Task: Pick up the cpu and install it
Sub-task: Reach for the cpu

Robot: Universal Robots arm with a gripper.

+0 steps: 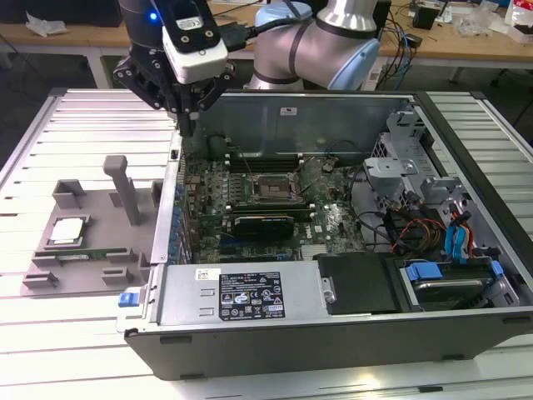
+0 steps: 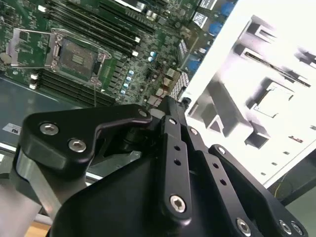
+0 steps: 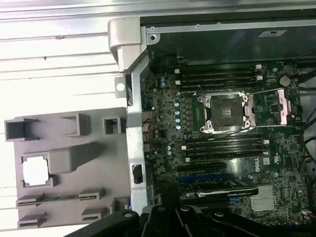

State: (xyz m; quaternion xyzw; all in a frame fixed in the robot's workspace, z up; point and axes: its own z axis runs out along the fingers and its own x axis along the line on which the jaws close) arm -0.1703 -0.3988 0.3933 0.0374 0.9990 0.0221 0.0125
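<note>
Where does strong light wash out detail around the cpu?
In the second wrist view the grey tray is washed out to white; in the first wrist view the cpu is a blank white square; in the exterior view its metal top reads clearly.

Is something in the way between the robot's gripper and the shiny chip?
Mostly no. The chip lies uncovered on the grey tray, and the gripper hangs above the computer case's side wall. In the exterior view, only the tray's upright post stands between them.
</note>
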